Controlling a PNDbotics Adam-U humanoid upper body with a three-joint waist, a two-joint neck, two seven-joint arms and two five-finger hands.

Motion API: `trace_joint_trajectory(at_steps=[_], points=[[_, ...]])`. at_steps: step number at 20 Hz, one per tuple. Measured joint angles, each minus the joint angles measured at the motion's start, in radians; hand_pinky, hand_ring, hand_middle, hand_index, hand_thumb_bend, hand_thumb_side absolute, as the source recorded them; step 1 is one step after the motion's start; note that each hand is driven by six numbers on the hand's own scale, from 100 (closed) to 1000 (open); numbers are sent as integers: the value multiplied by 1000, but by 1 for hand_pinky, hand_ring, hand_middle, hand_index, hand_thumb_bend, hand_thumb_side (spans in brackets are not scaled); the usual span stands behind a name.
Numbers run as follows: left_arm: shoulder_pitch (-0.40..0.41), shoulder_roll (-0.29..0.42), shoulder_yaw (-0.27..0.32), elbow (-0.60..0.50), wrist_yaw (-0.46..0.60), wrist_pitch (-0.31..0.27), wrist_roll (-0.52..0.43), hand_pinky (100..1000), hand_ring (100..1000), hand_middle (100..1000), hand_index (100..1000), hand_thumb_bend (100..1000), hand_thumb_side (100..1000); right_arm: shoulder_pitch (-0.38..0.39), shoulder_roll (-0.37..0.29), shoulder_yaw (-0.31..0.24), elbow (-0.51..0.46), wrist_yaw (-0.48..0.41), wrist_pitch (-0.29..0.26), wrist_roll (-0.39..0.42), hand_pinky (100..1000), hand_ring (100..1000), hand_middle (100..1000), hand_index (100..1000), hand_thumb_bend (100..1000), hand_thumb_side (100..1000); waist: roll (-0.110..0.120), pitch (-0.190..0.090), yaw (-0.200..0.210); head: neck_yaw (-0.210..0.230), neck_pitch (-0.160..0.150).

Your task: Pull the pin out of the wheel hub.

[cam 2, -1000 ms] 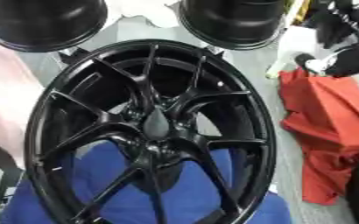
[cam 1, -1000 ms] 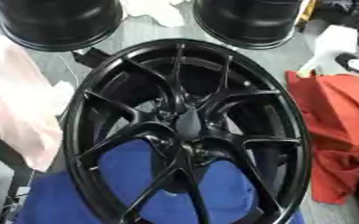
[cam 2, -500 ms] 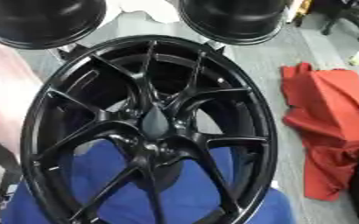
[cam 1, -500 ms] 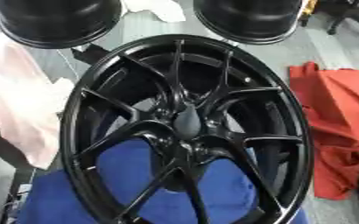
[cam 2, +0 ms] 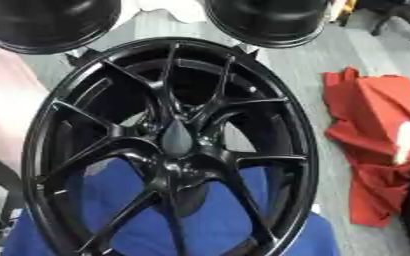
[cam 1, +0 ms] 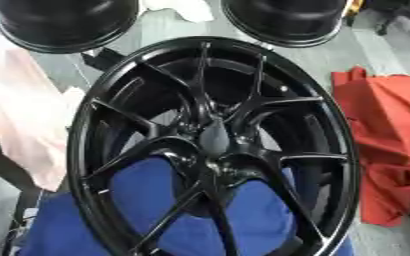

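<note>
Nothing on the floor had moved; my camera tipped and my right hand moved. I saw the black wheel [cam 1: 213, 145] over a blue cloth [cam 1: 243, 220], red cloth [cam 2: 375, 145] beside it. Of my hands only the tip of the right one was in sight, so I cannot tell about their fingers.

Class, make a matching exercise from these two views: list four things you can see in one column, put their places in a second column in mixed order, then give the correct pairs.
Things:
1. large black wheel
2. red cloth
3. blue cloth
4. pale pink cloth

Places:
A. on the floor to the right of the large wheel
B. under the large wheel, showing between its spokes
C. middle of the view, spokes facing up
D. to the left of the large wheel

Pairs: 1-C, 2-A, 3-B, 4-D

The tip of the right robot hand shows in both views.
</note>
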Motion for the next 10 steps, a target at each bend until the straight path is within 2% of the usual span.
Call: trace_joint_trajectory(at_steps=[1,2,4,5,7,9,10], points=[[0,0,0,0,0,0,0,841,696,646,753,157,776,-4,2,-3,1,4,-1,-1,774,778,798,832,357,100,1,2,0,-1,0],[0,0,0,0,0,0,0,841,695,645,753,156,776,-9,5,-6,1,6,-1,-3,756,742,760,815,382,100,1,3,0,-2,1],[-1,0,0,0,0,0,0,840,694,645,752,155,775,-21,13,-10,-6,1,-4,-17,704,642,668,753,281,100,1,3,1,-4,2],[-1,0,0,0,0,0,0,840,694,645,752,155,775,-28,16,-11,-15,-8,-6,-30,699,630,656,744,264,100,1,3,1,-5,3],[-2,0,0,0,0,0,0,840,694,644,752,154,774,-38,19,-10,-41,-35,-13,-60,683,602,625,715,171,118,1,3,7,-6,4],[-3,0,0,0,0,0,0,840,693,644,752,154,774,-50,20,0,-77,-62,-25,-82,680,586,609,698,100,189,1,3,7,-11,5],[-5,0,0,0,0,-1,-1,840,692,643,752,153,774,-55,21,7,-98,-76,-32,-88,680,582,605,694,100,216,1,3,8,-14,5]])
